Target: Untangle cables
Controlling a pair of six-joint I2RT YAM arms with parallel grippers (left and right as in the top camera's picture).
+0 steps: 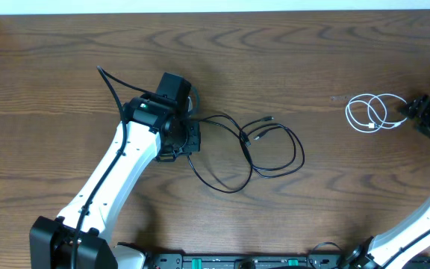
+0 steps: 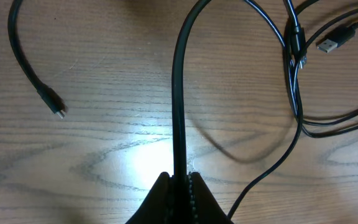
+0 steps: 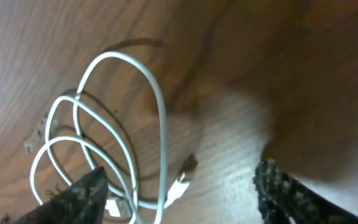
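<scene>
Our left claw point(image 2: 179, 182) is clamped on a black cable point(image 2: 179, 93); our right claw point(image 3: 179, 186) stands apart over the white cable point(image 3: 161, 124) on the counter point(image 3: 73, 37).

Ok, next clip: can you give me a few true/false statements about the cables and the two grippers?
1. The left gripper is shut on a black cable. True.
2. The white cable is tangled in with the black ones. False: it lies apart from them, near the right gripper.
3. The right gripper is open. True.
4. The white cable lies stretched out straight. False: it is coiled in loops.
</scene>
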